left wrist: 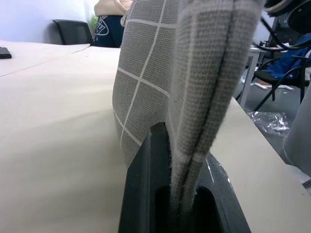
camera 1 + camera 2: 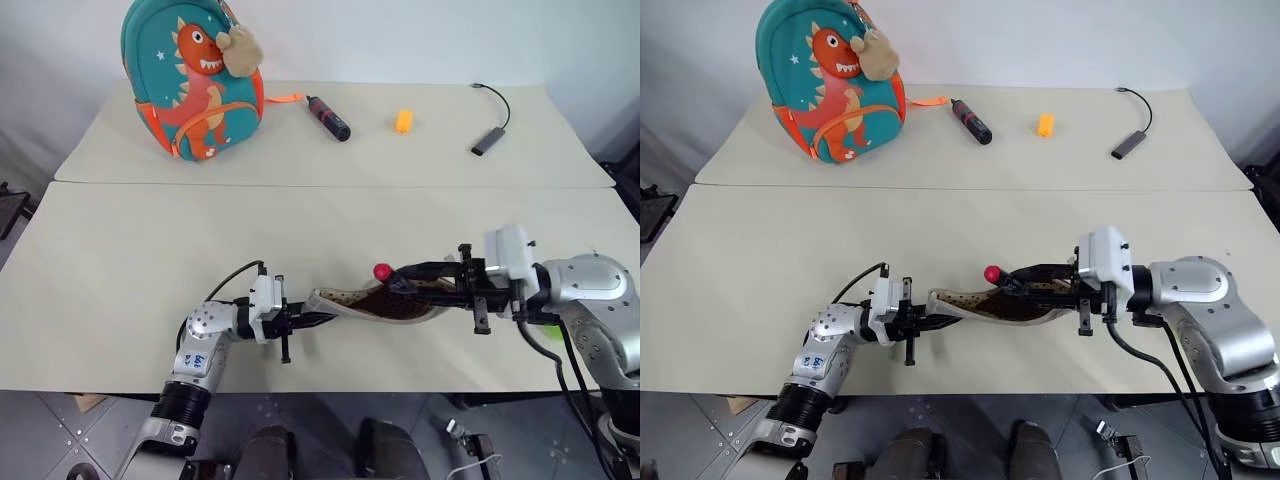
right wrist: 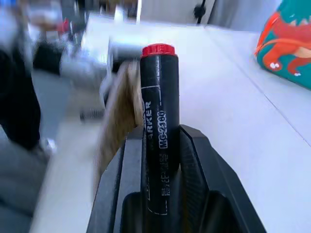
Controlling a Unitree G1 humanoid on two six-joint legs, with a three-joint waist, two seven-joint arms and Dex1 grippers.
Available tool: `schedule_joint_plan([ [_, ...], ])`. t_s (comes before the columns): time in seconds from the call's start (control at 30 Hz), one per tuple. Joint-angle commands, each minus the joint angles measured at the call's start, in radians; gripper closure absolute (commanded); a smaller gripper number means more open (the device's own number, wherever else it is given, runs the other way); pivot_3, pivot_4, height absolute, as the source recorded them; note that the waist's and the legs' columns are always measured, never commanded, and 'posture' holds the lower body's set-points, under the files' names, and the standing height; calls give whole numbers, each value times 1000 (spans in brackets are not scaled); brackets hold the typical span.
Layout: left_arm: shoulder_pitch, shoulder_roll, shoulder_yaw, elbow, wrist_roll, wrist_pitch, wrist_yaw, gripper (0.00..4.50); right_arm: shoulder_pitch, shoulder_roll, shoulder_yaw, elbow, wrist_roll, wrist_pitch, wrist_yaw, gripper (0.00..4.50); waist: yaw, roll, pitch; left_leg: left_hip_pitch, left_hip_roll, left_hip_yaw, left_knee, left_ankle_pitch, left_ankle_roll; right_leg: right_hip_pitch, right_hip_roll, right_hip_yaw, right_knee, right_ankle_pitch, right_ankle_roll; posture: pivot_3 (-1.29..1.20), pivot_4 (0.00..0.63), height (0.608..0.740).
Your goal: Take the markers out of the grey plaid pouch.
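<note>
Draw the marker (image 3: 159,126) clear of the pouch (image 2: 990,303) along its own length toward three o'clock, and keep the left gripper (image 2: 940,322) steady so the fabric does not drag with it. Your left jaws are clenched on the pouch's nine-o'clock end, holding it just above the near table (image 2: 120,280). Your right gripper (image 2: 1025,283) has its jaws narrowly parted and clamped around the black, red-capped marker, whose cap (image 2: 382,271) shows at the pouch mouth.

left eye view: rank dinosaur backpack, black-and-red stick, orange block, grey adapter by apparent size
1. dinosaur backpack, by far the largest.
2. black-and-red stick.
3. grey adapter, body only; counted with its cable it looks about as long as the stick, so 2 and 3 are unsure.
4. orange block, the smallest.
</note>
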Motion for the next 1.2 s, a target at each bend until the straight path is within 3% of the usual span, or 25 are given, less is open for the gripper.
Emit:
schedule_joint_plan([
  [0.03, 10, 18, -11, -26, -17, -1, -41, 4500, -29, -38, -184, -71, 348, 200, -188, 3914, 6, 0, 0, 0, 0, -2, 0, 0, 0, 0, 0, 0, 0, 0, 0, 0, 150, 740],
  [0.13, 6, 12, -4, -21, -31, -3, -53, 4500, 26, -85, -314, -12, 388, 267, -237, 3914, 15, 0, 0, 0, 0, -3, 0, 0, 0, 0, -1, 0, 0, 0, -1, 0, 150, 740],
  [0.23, 2, 7, 4, -2, -36, -24, -67, 4500, 169, -146, -407, 71, 251, 265, -210, 3915, 26, 0, 0, 0, -1, 1, 0, -1, 2, 1, -1, 0, -1, 0, -1, 0, 150, 740],
  [0.53, -2, 6, -10, 15, -26, -69, -110, 4500, 499, -221, -340, 250, -247, 35, -143, 3915, 27, 1, -1, 0, -1, 7, 0, -1, 2, 0, 0, 1, 0, 0, 0, 0, 150, 740],
  [0.7, 0, -6, -3, 16, -27, -65, -83, 4500, 461, -165, -324, 326, -316, -3, -190, 3915, 12, 1, -1, 1, 0, 8, 0, -1, 1, 0, 0, 1, 0, 0, 0, 0, 150, 740],
  [0.97, 40, 23, 17, -61, -54, 23, -30, 4500, 479, -116, -350, 330, -346, -86, -146, 1492, 11, 1, -1, 1, 0, 7, 0, 0, 1, 0, 0, 1, 0, 0, 0, 0, 150, 740],
  [1.1, 125, 127, 102, -221, -214, 308, 20, 4500, 459, 14, -387, 261, -268, -248, -106, 106, 9, 1, -1, 1, 0, 6, 0, 0, 1, 0, 0, 1, 0, 0, 0, 0, 150, 740],
  [1.2, 179, 202, 224, -287, -425, 603, 122, 4500, 452, 152, -373, 175, -210, -401, -48, 44, 1, 3, 0, 3, 3, 1, -2, 0, -1, 0, 2, 1, 0, 0, -1, 0, 150, 740],
])
